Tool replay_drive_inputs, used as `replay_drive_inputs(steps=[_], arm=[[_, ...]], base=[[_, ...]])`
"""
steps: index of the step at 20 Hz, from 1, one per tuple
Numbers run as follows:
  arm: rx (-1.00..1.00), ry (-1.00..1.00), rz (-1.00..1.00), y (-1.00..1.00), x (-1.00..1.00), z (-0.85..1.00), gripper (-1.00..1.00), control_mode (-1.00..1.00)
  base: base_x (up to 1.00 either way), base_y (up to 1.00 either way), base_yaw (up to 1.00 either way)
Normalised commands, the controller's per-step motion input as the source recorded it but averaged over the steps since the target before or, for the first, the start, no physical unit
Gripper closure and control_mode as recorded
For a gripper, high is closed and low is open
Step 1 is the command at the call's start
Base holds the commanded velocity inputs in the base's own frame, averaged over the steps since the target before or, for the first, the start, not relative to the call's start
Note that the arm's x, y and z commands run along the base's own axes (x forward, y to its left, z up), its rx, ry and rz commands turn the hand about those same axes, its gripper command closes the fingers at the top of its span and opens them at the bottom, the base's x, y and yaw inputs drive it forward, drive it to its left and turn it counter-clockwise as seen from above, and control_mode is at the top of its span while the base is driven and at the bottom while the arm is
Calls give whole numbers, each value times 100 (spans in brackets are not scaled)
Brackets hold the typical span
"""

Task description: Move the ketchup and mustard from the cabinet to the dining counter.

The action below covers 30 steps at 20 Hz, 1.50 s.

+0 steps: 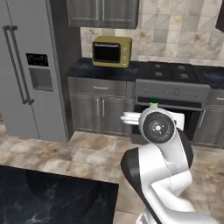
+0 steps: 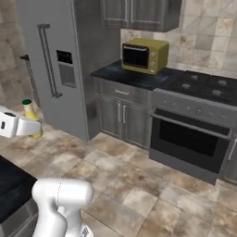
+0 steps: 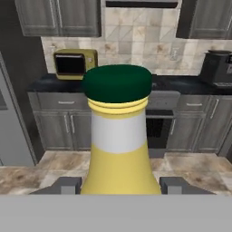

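The mustard (image 3: 118, 145), a yellow squeeze bottle with a green cap, stands upright between my fingers (image 3: 68, 185), and my gripper (image 3: 118, 186) is shut on its lower body. From the right base view the mustard (image 2: 31, 119) hangs in the gripper (image 2: 28, 127) at the far left, above the tiled floor. Its green cap (image 1: 153, 103) peeks over my arm's joint in the left base view. The dining counter (image 1: 48, 197) shows its black marble top at the lower left, and a corner of the dining counter (image 2: 10, 185) sits below the hand. The ketchup is out of view.
A steel fridge (image 1: 26, 70) stands at the left. Beside it, a black worktop carries a yellow toaster oven (image 1: 111, 51), with a stove and oven (image 1: 175, 96) to its right. Dark wall cabinets (image 1: 103, 13) hang shut above. Tiled floor (image 2: 139, 185) lies open between the worktop and the island.
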Motion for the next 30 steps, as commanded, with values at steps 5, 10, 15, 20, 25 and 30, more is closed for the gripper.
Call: replay_drive_inputs(steps=[5,10,15,20,25,30], arm=[[0,0,0,0,0,0,100,100],[0,0,0,0,0,0,100,100],[0,0,0,0,0,0,100,100],[0,0,0,0,0,0,100,100],[0,0,0,0,0,0,100,100],[0,0,0,0,0,0,100,100]], base=[[4,-1,37],[33,-42,28],[45,-40,34],[45,-39,39],[30,-41,38],[14,-51,36]])
